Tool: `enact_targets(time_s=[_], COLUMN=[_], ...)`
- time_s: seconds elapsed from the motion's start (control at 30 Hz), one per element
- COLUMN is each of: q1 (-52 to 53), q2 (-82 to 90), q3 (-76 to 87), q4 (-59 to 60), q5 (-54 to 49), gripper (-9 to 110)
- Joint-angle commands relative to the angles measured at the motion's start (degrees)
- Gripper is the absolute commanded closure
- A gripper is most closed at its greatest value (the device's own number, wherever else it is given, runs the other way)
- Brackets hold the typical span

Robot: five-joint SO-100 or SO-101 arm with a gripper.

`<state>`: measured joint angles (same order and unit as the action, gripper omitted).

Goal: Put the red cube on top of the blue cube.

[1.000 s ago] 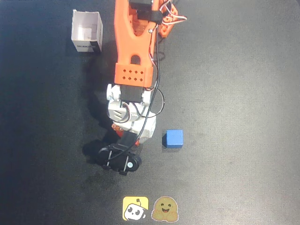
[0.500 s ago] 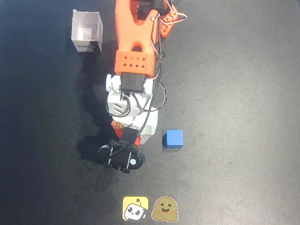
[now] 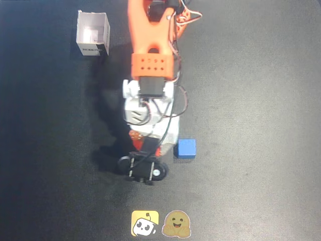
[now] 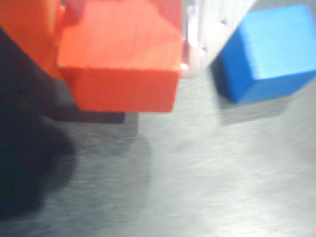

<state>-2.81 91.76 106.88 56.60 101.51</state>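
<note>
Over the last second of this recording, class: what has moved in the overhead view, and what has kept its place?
The arm has swung right in the overhead view, carrying the gripper with the red cube up beside the blue cube. The red cube hangs above the table, not yet over the blue one. The blue cube, white box and two stickers stayed put.

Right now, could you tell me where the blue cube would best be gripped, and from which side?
Across two opposite flat side faces of the blue cube, coming straight down: it sits flat with its top bare. The hand already holds the red cube, so it would be a later grasp.
</note>
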Motion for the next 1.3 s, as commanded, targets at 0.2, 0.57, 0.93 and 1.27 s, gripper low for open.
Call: enact_targets(time_s=[0.2,0.57,0.93,1.27], q1=[-5.63,-9.14,-11.16,-10.37], q2=[4.13,5.54,6.77,4.13], q3=[-3.25,-2.81,0.44,-1.49], q4=[-0.35,-3.6,-8.0,-9.4], q5=[6.5,-3.6,-7.47,-0.26], gripper=[101,101,101,101])
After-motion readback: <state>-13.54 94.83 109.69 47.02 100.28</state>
